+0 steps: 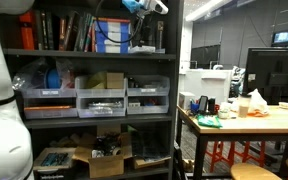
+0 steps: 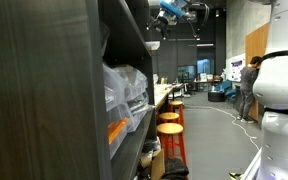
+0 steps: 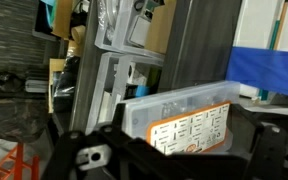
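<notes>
Clear plastic bin (image 3: pixel 184 118) with an orange label sits on the dark shelf (image 3: pixel 199 45), straight ahead of the fingers (image 3: pixel 76 152) and framed between them in the wrist view. The fingers are spread wide, pinching nothing. More clear bins (image 3: pixel 134 30) stand farther beyond the fingers.

In an exterior view, the gripper (image 1: pixel 142 8) is held high before the top of the shelving unit (image 1: pixel 178 90). On the upper shelf, books (image 1: pixel 64 32) are stood in a row. On the shelf below them, plastic bins (image 1: pixel 101 100) are placed side by side, and cardboard boxes (image 1: pixel 104 158) are kept on the lowest level. To the right of the unit a workbench (image 1: pixel 266 119) is placed, and stools (image 1: pixel 248 172) are set under it and before it.
</notes>
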Controlling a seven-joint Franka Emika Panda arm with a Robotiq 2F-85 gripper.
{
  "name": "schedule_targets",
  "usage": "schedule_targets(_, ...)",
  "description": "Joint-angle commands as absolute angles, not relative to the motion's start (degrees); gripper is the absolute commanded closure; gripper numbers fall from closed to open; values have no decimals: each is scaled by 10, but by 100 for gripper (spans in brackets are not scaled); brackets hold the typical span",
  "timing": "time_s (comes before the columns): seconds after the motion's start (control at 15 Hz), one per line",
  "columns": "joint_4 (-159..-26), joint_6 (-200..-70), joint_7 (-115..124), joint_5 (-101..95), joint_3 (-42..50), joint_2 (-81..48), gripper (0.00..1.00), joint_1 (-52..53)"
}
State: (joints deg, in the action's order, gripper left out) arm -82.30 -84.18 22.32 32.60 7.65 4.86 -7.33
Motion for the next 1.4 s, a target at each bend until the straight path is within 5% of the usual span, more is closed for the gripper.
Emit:
schedule_targets(0.0,-856,-874,158,402,79,70,0,-66)
schedule_targets(1.33,-973,-862,44,572,127,118,0,-103)
